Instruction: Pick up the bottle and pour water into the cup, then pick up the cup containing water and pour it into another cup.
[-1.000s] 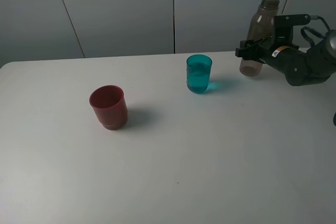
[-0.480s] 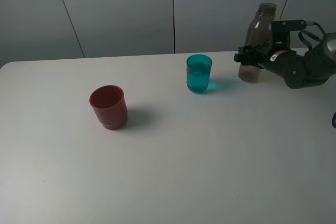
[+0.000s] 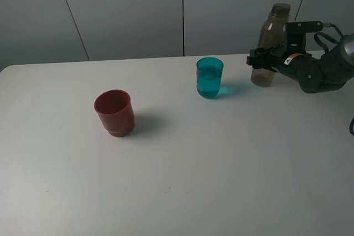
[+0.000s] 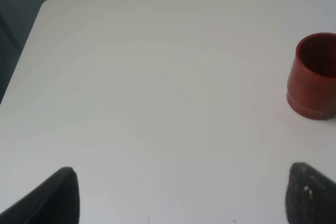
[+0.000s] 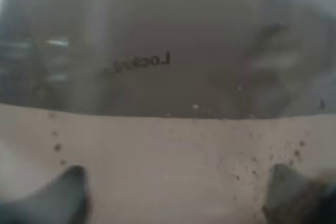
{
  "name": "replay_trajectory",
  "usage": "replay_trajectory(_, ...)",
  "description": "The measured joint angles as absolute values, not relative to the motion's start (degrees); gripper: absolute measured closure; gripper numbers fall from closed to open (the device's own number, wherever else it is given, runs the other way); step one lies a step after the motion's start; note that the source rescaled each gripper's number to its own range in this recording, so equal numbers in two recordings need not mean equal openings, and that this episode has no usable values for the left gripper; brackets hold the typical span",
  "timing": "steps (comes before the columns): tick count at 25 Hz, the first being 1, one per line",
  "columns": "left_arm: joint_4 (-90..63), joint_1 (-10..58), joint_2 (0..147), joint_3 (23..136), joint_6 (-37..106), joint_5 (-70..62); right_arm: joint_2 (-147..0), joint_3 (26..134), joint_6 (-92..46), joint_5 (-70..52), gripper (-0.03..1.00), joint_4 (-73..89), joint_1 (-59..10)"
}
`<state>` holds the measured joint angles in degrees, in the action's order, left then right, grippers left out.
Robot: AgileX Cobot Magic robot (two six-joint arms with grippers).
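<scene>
The smoky grey-brown bottle (image 3: pixel 269 42) stands upright on the table at the back right. My right gripper (image 3: pixel 259 58) sits at its lower body. In the right wrist view the bottle (image 5: pixel 168 40) fills the frame, and the right gripper (image 5: pixel 178 192) has its fingertips (image 5: pixel 71 184) wide apart with the bottle between them, so it is open. The teal cup (image 3: pixel 209 78), with water in it, stands to the left of the bottle. The dark red cup (image 3: pixel 114 113) stands alone at the centre left, and shows as the red cup (image 4: pixel 313 76) in the left wrist view. My left gripper (image 4: pixel 186 195) is open over bare table.
The white table (image 3: pixel 221 164) ends at a grey panelled wall (image 3: pixel 127 9) behind the bottle. The table's left edge and rounded corner (image 4: pixel 44 6) show in the left wrist view. The right arm's dark body (image 3: pixel 321 70) hangs over the back right corner.
The bottle came down a little and now rests on the table. The right arm lowered with it. Both cups stayed put.
</scene>
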<state>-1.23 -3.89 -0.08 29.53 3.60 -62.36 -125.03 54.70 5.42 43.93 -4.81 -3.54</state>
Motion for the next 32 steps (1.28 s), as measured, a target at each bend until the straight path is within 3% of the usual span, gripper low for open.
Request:
replay_trajectory(1,-1.23,-3.89,-0.08,29.53,3.6,-62.36,-125.15,54.7,5.42,43.66,0.21,-4.81,-3.54)
replay_trajectory(2,-1.23,-3.89,-0.08,29.53,3.6,-62.36,-125.15,54.7,5.42,43.27,0.08,-4.81,-3.54)
replay_trajectory(4,-1.23,-3.89,-0.08,29.53,3.6,-62.36,-125.03,54.7,5.42,41.29,-0.01,-4.81,-3.54)
replay_trajectory(9,-1.23,-3.89,-0.08,29.53,3.6,-62.36,-121.09,53.43,3.77,35.31,-0.03,-4.81,-3.83)
replay_trajectory(16,-1.23,-3.89,-0.08,29.53,3.7,-62.36,-110.09,40.96,3.0,34.11,-0.03,-5.5,-3.87)
replay_trajectory(22,-1.23,-3.89,-0.08,29.53,3.7,-62.36,-100.39,29.09,4.13,34.54,-0.03,-19.8,-3.87)
replay_trajectory(26,-1.23,-3.89,-0.08,29.53,3.7,-62.36,-100.07,24.47,8.18,39.08,-0.03,-30.96,-3.97)
replay_trajectory(32,-1.23,-3.89,-0.08,29.53,3.7,-62.36,-104.55,24.99,9.47,43.1,-0.03,-32.24,-6.43)
